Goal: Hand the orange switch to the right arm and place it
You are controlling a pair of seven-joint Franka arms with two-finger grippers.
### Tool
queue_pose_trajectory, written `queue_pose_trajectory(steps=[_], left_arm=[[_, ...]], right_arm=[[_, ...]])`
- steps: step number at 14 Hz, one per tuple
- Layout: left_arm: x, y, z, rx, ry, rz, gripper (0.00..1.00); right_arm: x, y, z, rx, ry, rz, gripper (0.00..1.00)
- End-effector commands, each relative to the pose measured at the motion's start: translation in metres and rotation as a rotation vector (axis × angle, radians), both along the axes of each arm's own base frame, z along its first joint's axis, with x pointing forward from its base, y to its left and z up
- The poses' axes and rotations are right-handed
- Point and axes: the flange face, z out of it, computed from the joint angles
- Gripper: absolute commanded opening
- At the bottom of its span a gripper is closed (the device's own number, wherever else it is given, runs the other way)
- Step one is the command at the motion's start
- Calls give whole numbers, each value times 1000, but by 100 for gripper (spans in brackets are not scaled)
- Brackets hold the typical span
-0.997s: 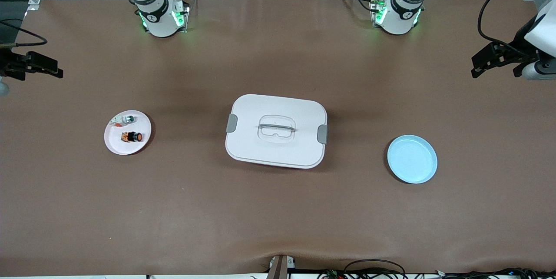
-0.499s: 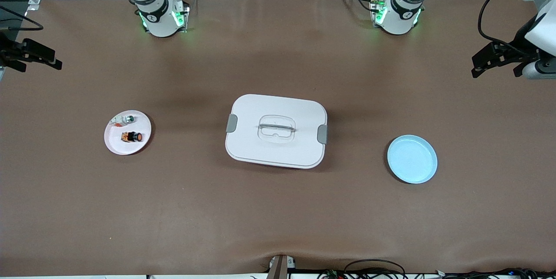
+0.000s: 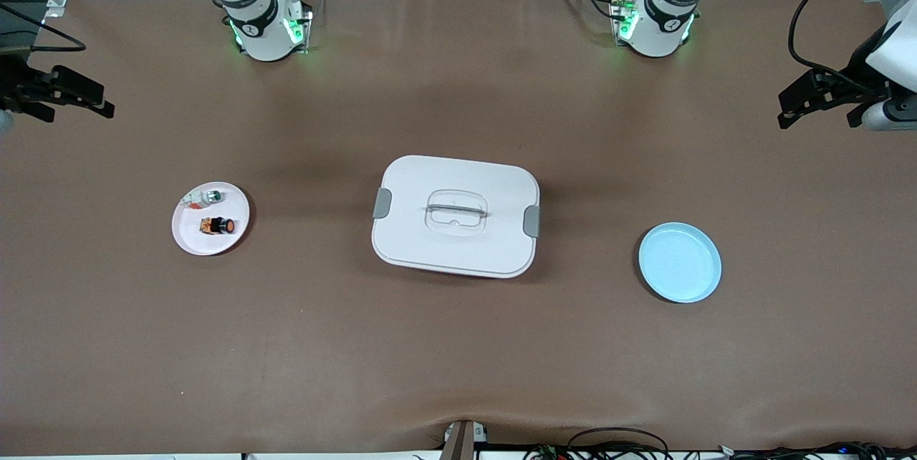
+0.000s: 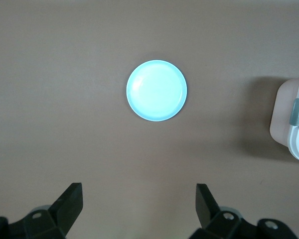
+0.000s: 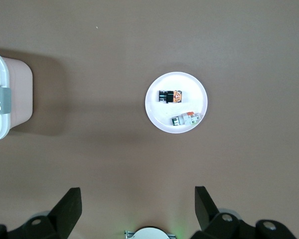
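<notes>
The orange switch [image 3: 218, 225] [image 5: 170, 96], a tiny black part with an orange cap, lies on its side on a small white plate [image 3: 188, 239] [image 5: 156, 115] toward the right arm's end of the table. My right gripper [image 3: 99, 102] [image 5: 138, 199] hangs open and empty high over the table edge at that end, well apart from the plate. My left gripper [image 3: 784, 110] [image 4: 138, 199] hangs open and empty over the table's left-arm end, above bare table beside a light blue plate [image 3: 679, 262] [image 4: 156, 90].
A white lidded box [image 3: 455, 215] [image 4: 295, 124] [image 5: 2, 94] with grey clips and a top handle stands mid-table between the two plates. A small white-and-silver part [image 3: 208, 196] [image 5: 185, 119] shares the white plate with the switch. The blue plate holds nothing.
My right gripper has shifted a little toward the middle of the table. The left arm, the plates and the box have not moved.
</notes>
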Motion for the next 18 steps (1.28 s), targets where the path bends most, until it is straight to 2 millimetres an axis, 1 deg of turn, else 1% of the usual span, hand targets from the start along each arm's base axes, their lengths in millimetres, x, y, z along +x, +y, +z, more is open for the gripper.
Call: queue_pose_trajectory(steps=[1,7,10,13,14,18], left_arm=[[-5,-1,5,-22,-19,-26,100],[-4,-1,7,-25,-25,-26,100],[-4,-1,8,-68,-24,-20,100],[-4,-1,8,-68,-24,-20,100],[-4,-2,8,-68,-24,-22,100],[-3,0,8,-58,-26,-20,100]], right_arm=[[-8,2,4,-2,-15,-15,100],[-11,-3,7,0,-36,-27,100],[-20,-5,8,-4,-85,-39,100],[-20,-9,9,-11,-90,-142,100],[-20,-6,9,-14,-91,-156,100],[-19,-9,9,-28,-97,-157,100]])
